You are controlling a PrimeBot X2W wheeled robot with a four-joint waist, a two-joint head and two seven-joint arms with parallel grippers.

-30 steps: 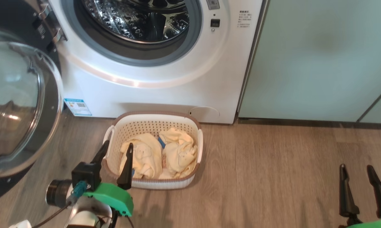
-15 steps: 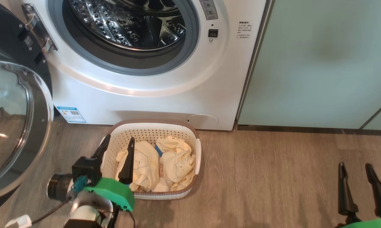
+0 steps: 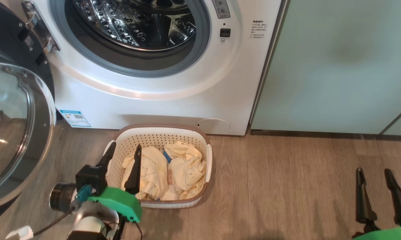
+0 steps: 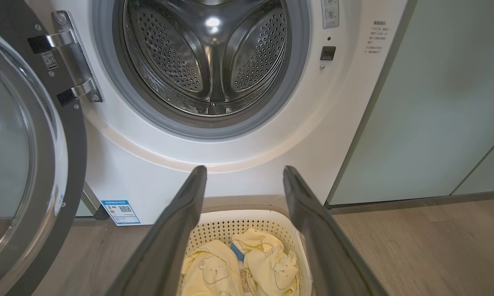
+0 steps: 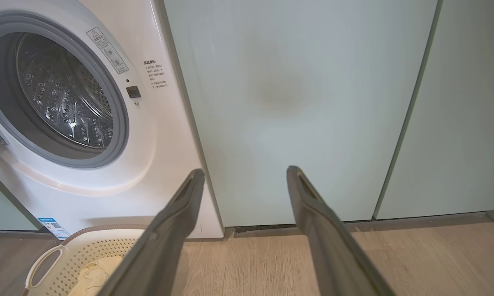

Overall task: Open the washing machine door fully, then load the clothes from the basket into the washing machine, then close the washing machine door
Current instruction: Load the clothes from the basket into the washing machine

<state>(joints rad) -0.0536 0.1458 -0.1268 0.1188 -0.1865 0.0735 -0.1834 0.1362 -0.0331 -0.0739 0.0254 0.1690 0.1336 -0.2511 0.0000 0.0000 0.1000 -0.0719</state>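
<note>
Door: the washing machine door (image 3: 17, 133) stands swung wide at the left of the washing machine (image 3: 153, 100); the opening step looks done.
Clothes: the clothes (image 3: 173, 166) lie bunched in the basket (image 3: 160, 127), which sits on the floor (image 3: 287, 186) just in front of the machine, below the drum (image 4: 210, 61).
Left gripper: the left gripper (image 3: 124, 150) hovers over the basket's near-left corner, jaws spread and empty.
Right gripper: the right gripper (image 3: 373, 170) is also spread and empty, over bare floor well apart from the basket, facing the cabinet panel (image 5: 292, 102).
Risk, rim: on a straight descent the outer finger may land on the basket's rim or handle and shove or tip the light basket.
Risk, grip: a shallow pinch may catch one fold, which could slip or snag on the grey seal (image 4: 156, 119).
Risk, door: the door is close to the left arm; a wide swing could knock it.
Left wrist view: it gives the drum's back wall, the hinge (image 4: 72, 61) and the bear prints, which the head view cuts off or blurs.
Head view: it gives both grippers together and the whole basket rim, which the wrist views crop.
</note>
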